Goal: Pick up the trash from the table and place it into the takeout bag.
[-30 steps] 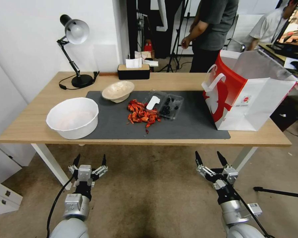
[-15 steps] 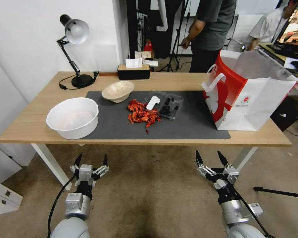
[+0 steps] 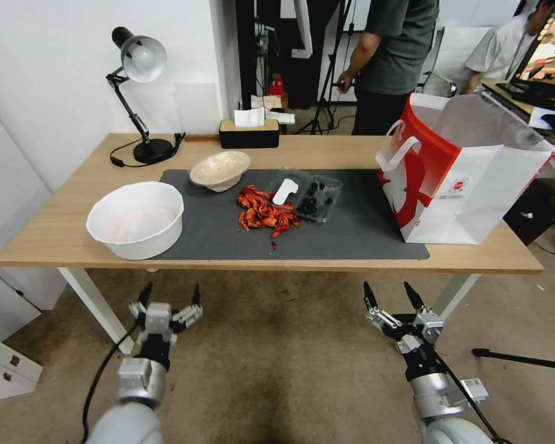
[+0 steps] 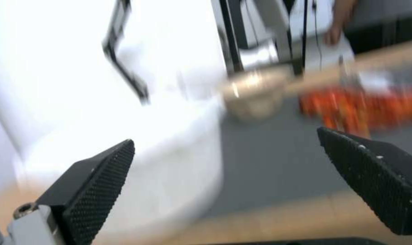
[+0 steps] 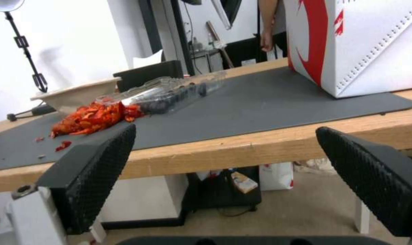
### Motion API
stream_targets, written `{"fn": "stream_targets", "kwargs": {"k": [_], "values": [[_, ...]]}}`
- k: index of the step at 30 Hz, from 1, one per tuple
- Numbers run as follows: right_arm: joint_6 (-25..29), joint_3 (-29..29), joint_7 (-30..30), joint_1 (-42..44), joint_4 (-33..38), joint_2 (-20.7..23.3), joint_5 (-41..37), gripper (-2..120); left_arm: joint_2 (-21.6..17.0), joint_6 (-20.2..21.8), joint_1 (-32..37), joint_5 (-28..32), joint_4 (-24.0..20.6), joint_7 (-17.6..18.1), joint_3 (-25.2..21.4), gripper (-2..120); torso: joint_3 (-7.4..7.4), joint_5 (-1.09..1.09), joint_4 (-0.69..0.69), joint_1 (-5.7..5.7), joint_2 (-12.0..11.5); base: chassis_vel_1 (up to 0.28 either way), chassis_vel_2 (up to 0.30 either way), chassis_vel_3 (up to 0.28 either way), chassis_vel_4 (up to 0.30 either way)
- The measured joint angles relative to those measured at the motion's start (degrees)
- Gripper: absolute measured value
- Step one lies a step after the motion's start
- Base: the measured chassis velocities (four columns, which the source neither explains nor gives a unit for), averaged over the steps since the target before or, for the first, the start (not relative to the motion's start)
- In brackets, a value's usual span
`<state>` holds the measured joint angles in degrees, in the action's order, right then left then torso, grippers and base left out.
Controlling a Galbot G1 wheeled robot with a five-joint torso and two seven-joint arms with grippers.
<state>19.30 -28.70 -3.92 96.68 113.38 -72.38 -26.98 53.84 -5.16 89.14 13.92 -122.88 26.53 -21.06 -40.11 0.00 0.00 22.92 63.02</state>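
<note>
1. table (image 3: 74, 246): long light-wood slab on white legs, smooth grey mat (image 3: 351, 237) across the middle; all the trash sitting on it.
2. takeout bag (image 3: 475, 191): stiff paper, red and white, standing open-topped at the mat's right end; probably light, easy to tip.
3. white tub (image 3: 135, 219) at the mat's left edge; smooth plastic, round.
4. beige bowl (image 3: 220, 169): shallow, thin, likely featherweight; best pinched at the rim.
5. clear clamshell tray (image 3: 308, 194): flimsy, slick, dark bits inside; probably crushes if squeezed, so edge grip.
6. red shell scraps (image 3: 262, 216): loose, crumbly pile beside the tray; awkward to pinch.
7. left gripper (image 3: 166, 300) and right gripper (image 3: 391, 297): both spread wide, empty, low in front of the table edge.
</note>
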Motion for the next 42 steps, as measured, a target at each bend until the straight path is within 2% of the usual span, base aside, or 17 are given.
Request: {"fn": "stream_targets", "kwargs": {"k": [5,11,13,14,16,17,19,20,21,22,23,24,26,27,28,35,42], "values": [[-0.16,0.02,0.06,-0.23,0.23,-0.11,0.03,100,-7.35,6.53,-10.12,8.47,-4.29,-0.47,-1.4,100,0.0,0.0,-0.01,0.0,0.0,0.0,0.0,0.0,0.0],[-0.25,0.12,0.08,-0.19,0.54,-0.36,0.31,100,-14.88,10.52,-20.81,14.62,-2.34,-4.01,0.46,100,-0.01,-0.01,0.0,0.0,0.0,0.0,0.0,0.0,0.0],[-0.3,0.13,0.1,-0.12,0.7,-0.45,0.5,100,-18.8,12.24,-28.11,18.03,0.34,-6.56,3.97,100,0.0,0.0,0.01,0.0,0.0,0.0,0.0,0.0,0.0],[-0.3,0.13,0.1,-0.12,0.7,-0.45,0.5,100,-18.8,12.24,-28.11,18.03,0.34,-6.56,3.97,100,0.0,0.0,0.01,0.0,0.0,0.0,0.0,0.0,0.0],[-0.32,0.11,0.12,0.06,0.8,-0.57,0.76,100,-21.81,15.25,-38.12,22.47,3.82,-8.94,9.82,100,-0.01,-0.02,0.01,0.0,0.0,0.0,0.0,0.0,0.0],[-0.32,0.11,0.12,0.06,0.8,-0.57,0.76,100,-21.81,15.25,-38.12,22.47,3.82,-8.94,9.82,100,-0.01,-0.02,0.01,0.0,0.0,0.0,0.0,0.0,0.0],[-0.32,0.07,0.13,0.27,0.82,-0.79,1.01,100,-22.75,17.93,-49.9,26.49,8.23,-10.6,19.03,100,0.0,0.02,0.01,0.0,0.0,0.0,0.0,0.0,0.0],[-0.32,0.07,0.13,0.27,0.82,-0.79,1.01,100,-22.75,17.93,-49.9,26.49,8.23,-10.6,19.03,100,0.0,0.02,0.01,0.0,0.0,0.0,0.0,0.0,0.0],[-0.32,-0.14,0.15,0.33,0.83,-0.91,1.15,100,-22.68,19.11,-58.95,28.0,11.7,-11.42,26.84,100,-0.01,-0.07,-0.01,0.0,-0.01,0.0,0.0,0.0,0.0],[-0.31,-0.29,0.19,0.31,0.89,-0.96,1.19,100,-22.22,19.74,-66.06,28.26,14.63,-12.33,32.67,100,-0.01,0.05,-0.02,0.01,0.0,0.0,0.0,0.0,0.0],[-0.31,-0.29,0.19,0.31,0.89,-0.96,1.19,100,-22.22,19.74,-66.06,28.26,14.63,-12.33,32.67,100,-0.01,0.05,-0.02,0.01,0.0,0.0,0.0,0.0,0.0],[-0.31,-0.52,0.27,0.34,1.01,-0.96,1.2,100,-21.23,20.48,-72.33,28.1,18.0,-13.26,38.1,100,-0.01,0.04,-0.02,0.0,0.0,0.0,0.0,0.0,0.0],[-0.31,-0.64,0.31,0.36,1.04,-0.96,1.21,100,-20.69,20.82,-74.83,28.05,19.46,-13.61,40.4,100,-0.01,0.0,0.0,0.01,0.0,0.0,0.0,0.0,0.0],[-0.31,-0.92,0.41,0.47,1.15,-0.98,1.22,100,-19.0,22.79,-81.22,27.82,23.61,-14.61,45.97,100,-0.01,0.0,-0.02,0.01,0.0,0.0,0.0,0.0,0.0],[-0.31,-1.04,0.45,0.55,1.22,-1.05,1.22,100,-17.99,24.44,-84.06,27.67,25.81,-15.61,48.35,100,-0.01,0.04,-0.01,0.01,0.0,0.0,0.0,0.0,0.0],[-0.04,-1.86,0.53,1.09,1.37,-1.56,1.16,100,-12.25,32.89,-92.31,23.08,35.82,-23.0,56.02,100,0.0,0.01,0.0,0.0,0.0,0.0,0.0,0.0,0.0],[0.19,-2.39,0.53,1.16,1.19,-1.61,0.79,100,-9.26,37.47,-93.87,18.79,39.04,-27.89,59.07,100,0.0,0.0,0.01,0.0,0.0,0.0,0.0,0.0,0.0]]}}
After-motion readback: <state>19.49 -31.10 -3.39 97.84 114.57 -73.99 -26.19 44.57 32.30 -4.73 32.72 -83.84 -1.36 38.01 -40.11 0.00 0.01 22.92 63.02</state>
